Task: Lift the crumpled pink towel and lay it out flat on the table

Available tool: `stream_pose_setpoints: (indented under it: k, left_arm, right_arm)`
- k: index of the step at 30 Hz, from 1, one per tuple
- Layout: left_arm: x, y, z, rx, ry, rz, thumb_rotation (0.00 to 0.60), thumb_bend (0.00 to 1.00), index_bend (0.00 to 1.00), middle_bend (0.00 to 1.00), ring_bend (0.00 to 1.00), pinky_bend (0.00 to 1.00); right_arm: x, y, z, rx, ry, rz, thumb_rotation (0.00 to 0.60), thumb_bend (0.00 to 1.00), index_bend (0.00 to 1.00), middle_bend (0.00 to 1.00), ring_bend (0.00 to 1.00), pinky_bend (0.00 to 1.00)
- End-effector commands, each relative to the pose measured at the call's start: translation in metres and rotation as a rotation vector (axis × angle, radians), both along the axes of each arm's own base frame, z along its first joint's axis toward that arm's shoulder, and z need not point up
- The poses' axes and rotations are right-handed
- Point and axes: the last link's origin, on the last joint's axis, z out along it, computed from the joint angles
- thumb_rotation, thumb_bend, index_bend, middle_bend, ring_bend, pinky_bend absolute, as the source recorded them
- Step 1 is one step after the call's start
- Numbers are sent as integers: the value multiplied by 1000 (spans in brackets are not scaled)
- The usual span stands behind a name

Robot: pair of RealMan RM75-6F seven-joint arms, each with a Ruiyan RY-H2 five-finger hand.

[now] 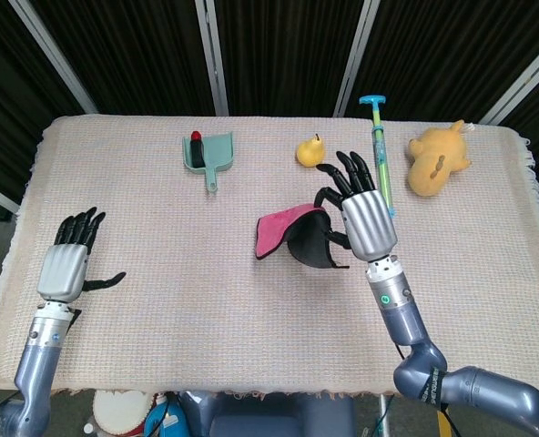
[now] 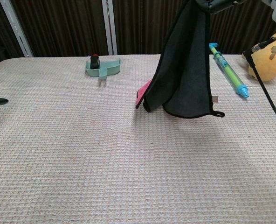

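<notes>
Towel (image 1: pixel 292 235) — judged light and fully limp: in the chest view it hangs in soft folds from a single top point and drapes under its own weight, so it will not hold any shape once released. Not fragile; the pile looks grippy, not slick. One pinch point lets it collapse into a cone. To spread it flat, a second hold on a free lower edge or corner — the small loop at the lower right hem in the chest view is a candidate — looks like the sensible place.

Appearance: pink on one face, black on the other with a dark bound edge. In the chest view mostly the black side shows, with a pink sliver at its lower left.

Position: centre of the frame in the head view, held above the table (image 1: pixel 160 209); whether its lowest fold touches the cloth I cannot tell.

Right hand (image 1: pixel 365 214): fingers clamped on the towel's upper edge, fingertips extended upward in frame.

Left hand (image 1: pixel 66 264): lower left of the head view, fingers apart, holding nothing.
</notes>
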Motion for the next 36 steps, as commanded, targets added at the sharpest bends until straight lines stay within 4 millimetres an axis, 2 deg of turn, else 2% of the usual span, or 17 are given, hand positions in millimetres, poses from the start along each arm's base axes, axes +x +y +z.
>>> stream_pose_setpoints:
  k: [1,11,18,31,36]
  left_arm:
    - [11,11,-12,-17,-15,-11,600,37,27,0,0,0]
    - [45,34,-47,-83,-119,-43,600,37,23,0,0,0]
    - [68,44,-70,-111,-141,-79,600,43,90,0,0,0]
    - [97,57,-117,-154,-147,-107,600,56,155,0,0,0]
    - [107,63,-128,-146,-163,-114,600,113,225,7,0,0]
  right_arm:
    - [14,1,-6,8,19,9,600,562,610,238,60,0]
    - [44,-2,-24,-2,73,-14,600,563,610,238,60,0]
    - [65,-5,-34,-16,94,-37,600,568,620,238,61,8]
    - [84,-7,-35,-47,83,-81,600,585,628,238,62,10]
    - [91,-5,-27,-54,68,-78,600,585,628,237,62,11]
